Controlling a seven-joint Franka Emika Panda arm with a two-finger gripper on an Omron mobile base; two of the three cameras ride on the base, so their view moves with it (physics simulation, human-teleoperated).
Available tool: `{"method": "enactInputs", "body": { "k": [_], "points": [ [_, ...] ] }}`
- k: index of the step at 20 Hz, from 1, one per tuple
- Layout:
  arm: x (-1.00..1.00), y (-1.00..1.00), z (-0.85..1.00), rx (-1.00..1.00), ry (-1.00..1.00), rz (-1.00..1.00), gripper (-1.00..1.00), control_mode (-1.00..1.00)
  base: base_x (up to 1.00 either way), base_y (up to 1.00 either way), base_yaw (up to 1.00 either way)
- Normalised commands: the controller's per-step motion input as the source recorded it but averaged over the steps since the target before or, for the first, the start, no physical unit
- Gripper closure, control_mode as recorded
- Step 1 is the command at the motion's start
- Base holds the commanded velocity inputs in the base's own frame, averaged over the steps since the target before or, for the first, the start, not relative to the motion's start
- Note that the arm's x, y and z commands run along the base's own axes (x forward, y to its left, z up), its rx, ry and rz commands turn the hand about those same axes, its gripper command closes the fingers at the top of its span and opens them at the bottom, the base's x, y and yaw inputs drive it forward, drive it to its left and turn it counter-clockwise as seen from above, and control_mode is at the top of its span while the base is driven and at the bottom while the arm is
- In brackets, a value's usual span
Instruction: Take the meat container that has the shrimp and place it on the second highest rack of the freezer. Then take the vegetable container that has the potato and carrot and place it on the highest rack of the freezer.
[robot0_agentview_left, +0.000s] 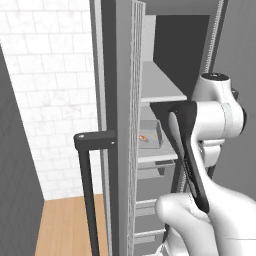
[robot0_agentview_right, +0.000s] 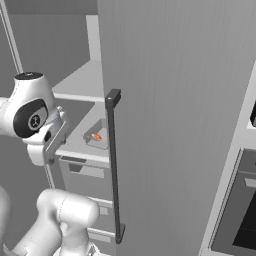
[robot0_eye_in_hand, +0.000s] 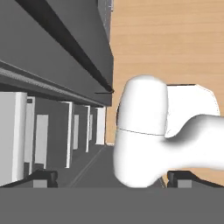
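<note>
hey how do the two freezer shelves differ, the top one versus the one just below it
The upper shelf is bare, while the lower shelf carries the meat container with the shrimp in it. The upper sits above the door handle's top end; the lower sits just below it. Both are flat pale grey slabs.

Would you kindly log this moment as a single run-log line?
freezer: door open | meat container: on a shelf, shrimp inside | gripper: open, holding nothing, pointing down toward drawers
</note>
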Motion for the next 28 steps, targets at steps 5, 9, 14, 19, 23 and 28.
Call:
{"method": "enactInputs", "body": {
  "k": [5, 9, 14, 19, 23, 28],
  "points": [
    [-0.77, -0.11, 0.23, 0.05, 0.0, 0.0, -1.0, -1.0, 0.0, 0.0, 0.0],
    [-0.23, -0.03, 0.13, 0.0, 0.0, 0.0, -1.0, -1.0, 0.0, 0.0, 0.0],
    [-0.02, -0.23, 0.12, 0.0, 0.0, 0.0, -1.0, -1.0, 0.0, 0.0, 0.0],
    [-0.03, -0.02, 0.0, 0.0, 0.0, 0.0, -1.0, 1.0, -0.64, -0.08, 0.0],
    [0.0, 0.0, 0.0, 0.0, 0.0, 0.0, -1.0, 1.0, -1.0, -0.35, -0.05],
    [0.0, 0.0, 0.0, 0.0, 0.0, 0.0, -1.0, 1.0, -0.27, -0.96, -0.18]
  ]
}}
